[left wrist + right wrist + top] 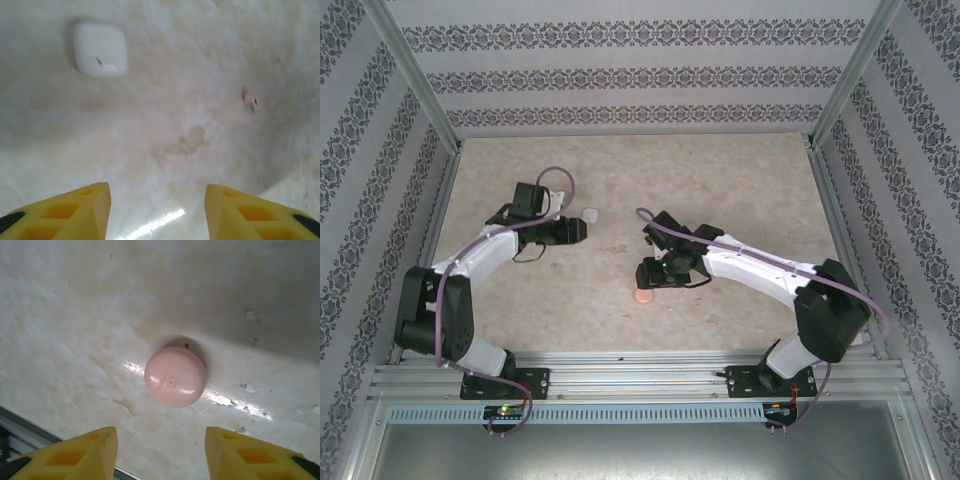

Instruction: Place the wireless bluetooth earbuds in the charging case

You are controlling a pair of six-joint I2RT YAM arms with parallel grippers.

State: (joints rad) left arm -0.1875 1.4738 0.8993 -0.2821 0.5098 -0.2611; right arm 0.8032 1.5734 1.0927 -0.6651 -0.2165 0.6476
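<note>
Your right gripper (160, 445) is spread wide and empty, just short of the pink disc (175, 376), likely the case. Centre on the disc before closing. Beyond the disc, leftward: one earbud (249, 99), a white box (99, 47), and the left gripper (157, 200), also spread and empty.

I saw the round pink plastic disc (175, 376) as smooth and glossy, the white rounded-square plastic piece (99, 48) smooth but duller, and the pale marbled tabletop (65, 330) polished, throwing back streaks of glare.
</note>
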